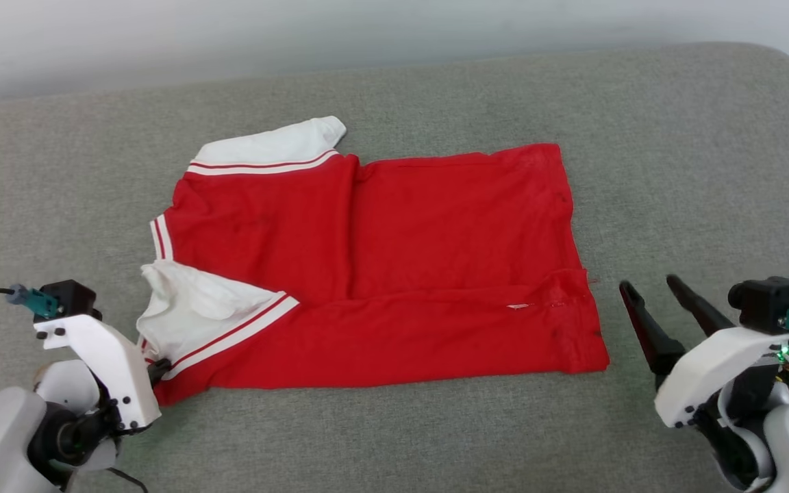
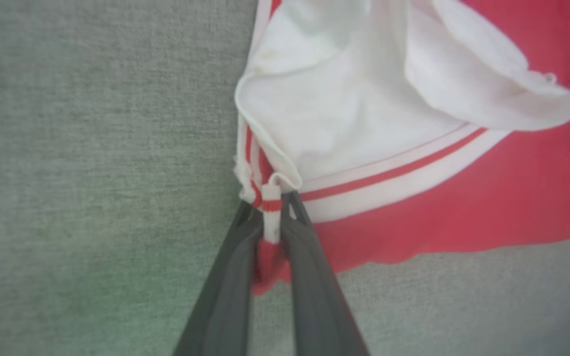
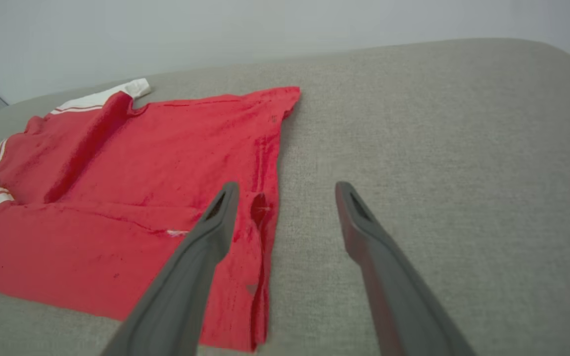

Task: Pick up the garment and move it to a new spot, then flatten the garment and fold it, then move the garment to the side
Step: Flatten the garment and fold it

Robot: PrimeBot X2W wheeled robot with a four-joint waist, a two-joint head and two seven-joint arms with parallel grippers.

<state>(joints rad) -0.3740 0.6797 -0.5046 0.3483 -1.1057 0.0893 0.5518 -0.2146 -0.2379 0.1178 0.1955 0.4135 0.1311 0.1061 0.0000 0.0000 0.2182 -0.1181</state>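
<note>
On the grey cushion (image 1: 675, 137), the garment (image 1: 394, 274) lay flat, its near edge folded over. The left gripper (image 2: 269, 210) clenched its jaws on the striped sleeve corner, while the right gripper (image 1: 648, 281) hung beside the hem, jaws released. Folding seemed in hand; next, the right probably needed a hem grip.

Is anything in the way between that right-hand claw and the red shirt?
Nothing visible. The open right claw is just beside the hem of the red T-shirt, with only bare grey cushion between them.
</note>
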